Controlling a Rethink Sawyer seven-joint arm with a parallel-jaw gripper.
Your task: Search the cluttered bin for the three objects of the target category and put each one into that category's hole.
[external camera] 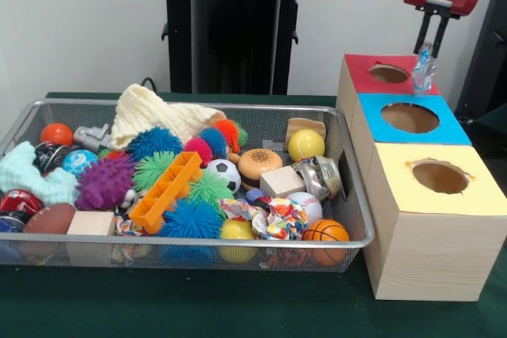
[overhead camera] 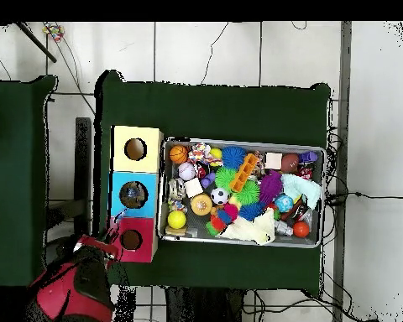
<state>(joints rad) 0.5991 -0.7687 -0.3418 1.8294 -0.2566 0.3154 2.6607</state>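
Observation:
My gripper point(external camera: 427, 47) hangs at the far right of the front view, shut on a small wrinkly see-through bottle point(external camera: 424, 74) with a blue label. The bottle hangs upright over the right edge of the red-topped box point(external camera: 367, 78), just beside its hole point(external camera: 389, 74). In the overhead view the arm point(overhead camera: 70, 289) is at the bottom left, reaching toward the red box point(overhead camera: 146, 249). The wire-mesh bin point(external camera: 190, 106) fills the left of the table and is full of toys; it also shows in the overhead view point(overhead camera: 238, 141). I cannot pick out any other bottle among the clutter.
A blue-topped box point(external camera: 372, 112) and a yellow-topped box point(external camera: 396, 165), each with a hole, stand in a row with the red one beside the bin. The bin holds spiky balls, sports balls, wooden blocks, an orange brick point(external camera: 165, 191), a cream cloth point(external camera: 150, 112) and a shiny can point(external camera: 319, 176).

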